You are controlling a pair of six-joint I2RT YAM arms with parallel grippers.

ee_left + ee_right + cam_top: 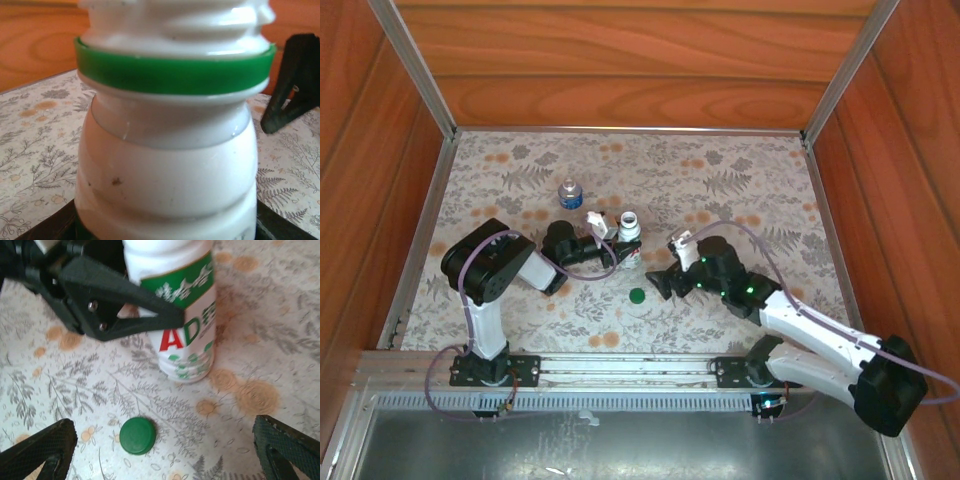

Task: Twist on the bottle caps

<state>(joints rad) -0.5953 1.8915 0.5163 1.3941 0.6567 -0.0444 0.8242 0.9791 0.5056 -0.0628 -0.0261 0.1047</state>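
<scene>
We find the tall opaque white plastic bottle [186,315] upright on the floral tablecloth [280,315], clamped between the left gripper's [620,244] fingers. The dark green round screw cap [137,435] lies flat nearby, before the right gripper's [663,282] wide-spread fingers, touching neither.

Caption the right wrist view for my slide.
Left fingers clamp the white bottle while the green cap lies between open right fingers.

Floral tablecloth [720,180], wooden walls [620,60], metal frame [620,130]
</scene>
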